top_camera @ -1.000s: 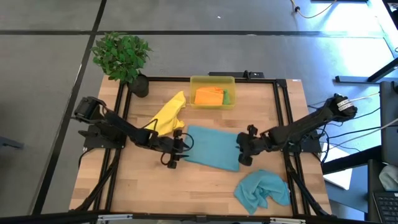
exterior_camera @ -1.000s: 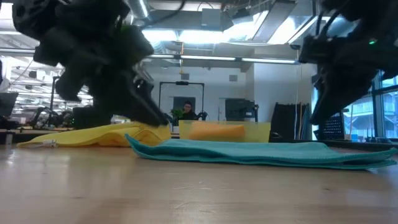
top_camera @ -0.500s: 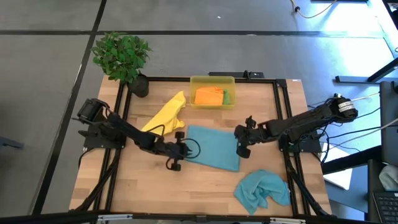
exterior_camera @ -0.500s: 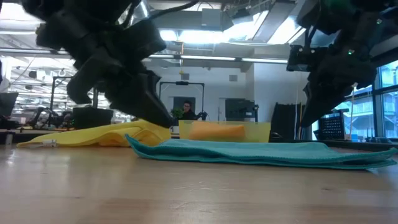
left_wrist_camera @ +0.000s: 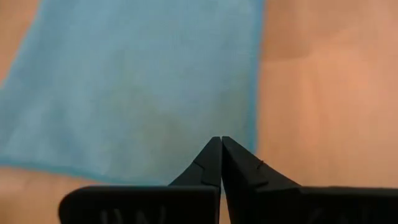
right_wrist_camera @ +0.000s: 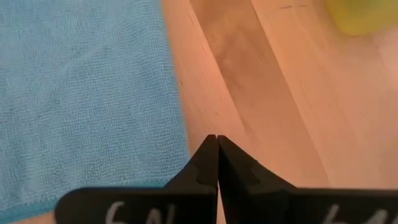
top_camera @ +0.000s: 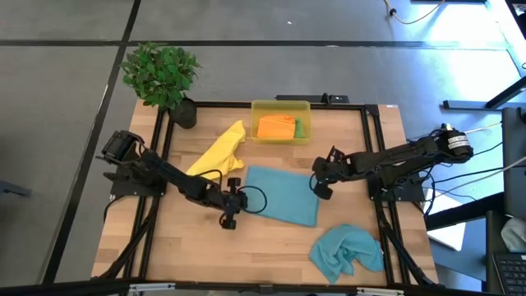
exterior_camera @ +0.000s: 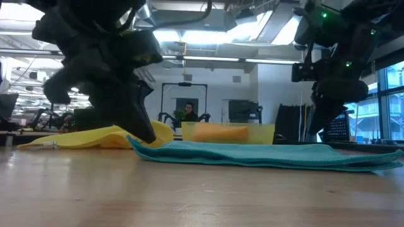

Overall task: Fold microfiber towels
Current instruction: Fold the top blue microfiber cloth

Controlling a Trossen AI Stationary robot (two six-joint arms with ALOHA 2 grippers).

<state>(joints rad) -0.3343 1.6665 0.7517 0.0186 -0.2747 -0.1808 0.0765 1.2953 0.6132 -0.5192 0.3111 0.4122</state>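
A light teal towel (top_camera: 281,195) lies spread flat on the middle of the table (top_camera: 189,247). My left gripper (top_camera: 239,200) is shut, slanting down at the towel's near left corner (left_wrist_camera: 245,158). My right gripper (top_camera: 319,186) is shut too. Its tips (right_wrist_camera: 216,138) stand over bare wood, just off the towel's edge (right_wrist_camera: 181,124) by its far right corner. A yellow towel (top_camera: 220,152) lies loose at the far left. A second teal towel (top_camera: 345,251) sits crumpled at the near right. My left gripper's shut fingertips (left_wrist_camera: 211,155) stand over the teal towel just inside its near left corner, slanting down from the table's left. Whether they touch or pinch the cloth I cannot tell. The towel lies flat (exterior_camera: 252,153) on the table.
A translucent yellow bin (top_camera: 280,121) at the far middle holds an orange towel (top_camera: 275,126) and a green one (top_camera: 301,127). A potted plant (top_camera: 162,76) stands at the far left corner. Bare wood lies along the near left. A person (exterior_camera: 189,112) sits far behind the table.
My right gripper has swung toward the table's far edge along the teal towel's right side. My left gripper has tipped more steeply downward onto the towel's near left corner. The teal towel has stayed flat where it was.
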